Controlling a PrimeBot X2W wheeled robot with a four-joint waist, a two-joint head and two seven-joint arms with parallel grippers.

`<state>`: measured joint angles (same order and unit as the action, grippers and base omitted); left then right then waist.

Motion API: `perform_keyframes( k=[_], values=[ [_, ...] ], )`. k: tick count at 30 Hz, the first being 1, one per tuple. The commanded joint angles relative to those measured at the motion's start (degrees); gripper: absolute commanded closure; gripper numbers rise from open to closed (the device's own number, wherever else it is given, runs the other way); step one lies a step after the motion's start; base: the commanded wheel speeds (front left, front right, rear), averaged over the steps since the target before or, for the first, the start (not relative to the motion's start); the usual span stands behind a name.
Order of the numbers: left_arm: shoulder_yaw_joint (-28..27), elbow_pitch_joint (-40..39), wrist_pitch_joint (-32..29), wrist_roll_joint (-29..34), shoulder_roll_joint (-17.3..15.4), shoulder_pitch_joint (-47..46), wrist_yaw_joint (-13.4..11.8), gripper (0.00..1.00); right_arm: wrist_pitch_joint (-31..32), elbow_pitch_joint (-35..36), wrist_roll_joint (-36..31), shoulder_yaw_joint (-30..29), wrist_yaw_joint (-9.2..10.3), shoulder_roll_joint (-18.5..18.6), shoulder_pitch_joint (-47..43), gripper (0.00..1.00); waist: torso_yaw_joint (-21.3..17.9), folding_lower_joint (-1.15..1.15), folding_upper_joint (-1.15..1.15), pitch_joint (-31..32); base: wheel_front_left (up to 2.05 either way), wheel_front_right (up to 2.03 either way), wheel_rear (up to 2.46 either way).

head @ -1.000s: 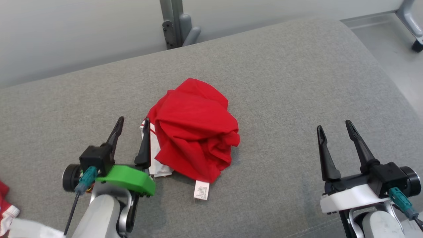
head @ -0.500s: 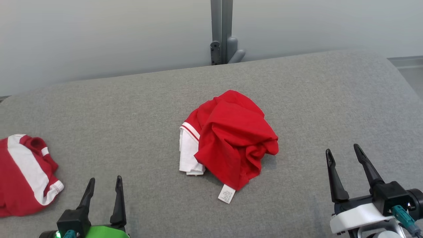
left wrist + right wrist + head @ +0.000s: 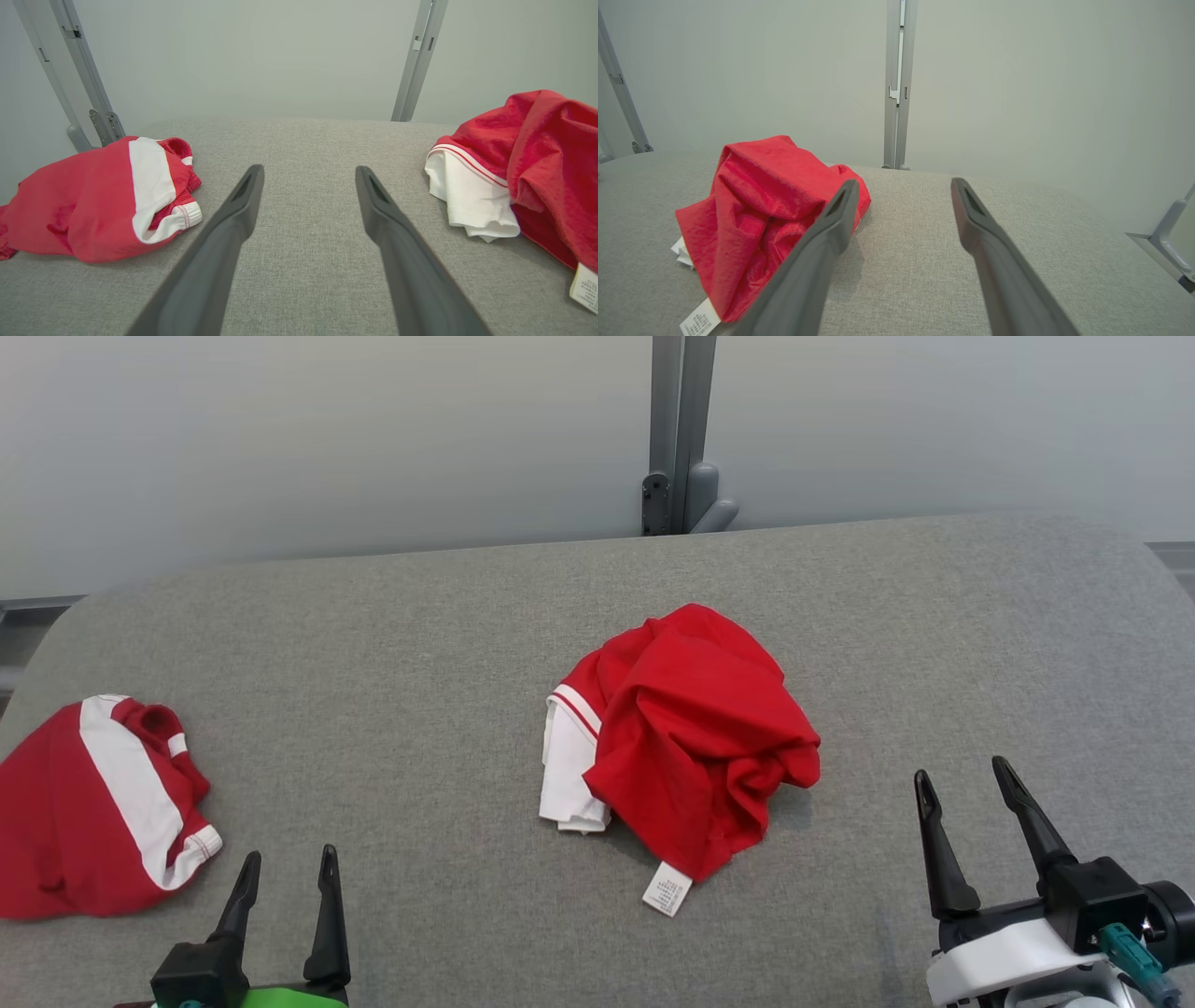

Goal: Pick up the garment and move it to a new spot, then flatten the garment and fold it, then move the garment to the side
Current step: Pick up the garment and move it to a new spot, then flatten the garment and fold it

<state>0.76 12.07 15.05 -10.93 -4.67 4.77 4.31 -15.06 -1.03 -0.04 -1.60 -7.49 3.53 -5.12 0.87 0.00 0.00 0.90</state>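
**Q:** Tool state, nearest things first?
**Op:** Left tool [image 3: 288,857] is at my lower left, right tool [image 3: 962,770] at my lower right. Both are released, with the jaws spread and nothing between them. Each hangs over bare tabletop [image 3: 392,644].

**Q:** Where is the garment from there?
**Op:** The garment [image 3: 695,737] is a crumpled red heap about mid-tabletop, between the two tools and beyond both. It lies ahead-right of the left one and ahead-left of the right one, touching neither.

**Q:** Which arm is nearer?
**Op:** The right, by my reading. In the head view its tips sit near the heap's right flank, while the left tool has a wide strip of grey to cross first. (The right wrist view agrees: the heap is low left, partly behind that tool's own left finger.)

**Q:** Long axis?
**Op:** A weak one, running near to far. The care label [image 3: 667,889] is at the near tip, a white sleeve [image 3: 565,775] pokes out on the left side, and the red bulk rises toward the far end. I can't pick out a hem or shoulder line.

**Q:** Anything else out there?
**Op:** A second red-and-white garment [image 3: 84,803] lies at the left edge, well apart from the heap. I judge it isn't the one in hand. Farthest back, a grey post [image 3: 681,429] stands against the wall.
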Motion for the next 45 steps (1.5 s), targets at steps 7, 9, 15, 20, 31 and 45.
perform_keyframes(
  k=[7, 9, 15, 20, 31, 45],
  values=[
    [-1.7, 0.39, 0.19, 1.42, 0.85, -0.73, 1.19, 0.0, -0.18, -0.01, 0.2, 0.26, -0.01, -0.03, 0.59, 0.0, -0.13, 0.0, 0.0, 0.28, 0.0, 0.0, 0.0],
    [-1.97, 0.45, 0.19, 1.76, 0.96, -0.73, 1.3, 0.0, -0.18, 0.02, 0.26, 0.31, -0.01, -0.06, 0.6, 0.0, -0.21, 0.0, 0.0, 0.36, 0.0, 0.0, 0.0],
    [-2.7, 0.4, 0.19, 2.16, 1.26, -1.17, 1.75, 0.0, -0.18, 0.04, 0.45, 0.63, -0.01, -0.08, 0.8, 0.0, -0.76, 0.0, 0.0, 0.35, 0.0, 0.0, 0.0],
    [0.2, 3.09, 0.13, -0.33, 1.57, -4.54, 2.54, 0.0, -0.18, 0.01, 0.4, 1.48, -0.01, 0.04, 1.4, 0.0, -2.13, 0.0, 0.0, -0.21, 0.0, 0.0, 0.0],
    [9.24, 14.69, -13.17, -9.9, 1.72, -19.5, 3.14, 0.0, -0.18, 1.53, 1.03, 3.06, -0.01, -0.11, 4.48, 0.0, -8.77, 0.0, 0.0, -4.95, 0.0, 0.0, 0.0],
    [11.86, 34.74, -20.07, -18.77, 1.68, -30.47, 2.47, 0.0, -0.18, 1.52, 1.12, 3.0, -0.01, -0.49, 6.53, 0.0, -13.1, 0.0, 0.0, -7.95, 0.0, 0.0, 0.0]
  ],
)
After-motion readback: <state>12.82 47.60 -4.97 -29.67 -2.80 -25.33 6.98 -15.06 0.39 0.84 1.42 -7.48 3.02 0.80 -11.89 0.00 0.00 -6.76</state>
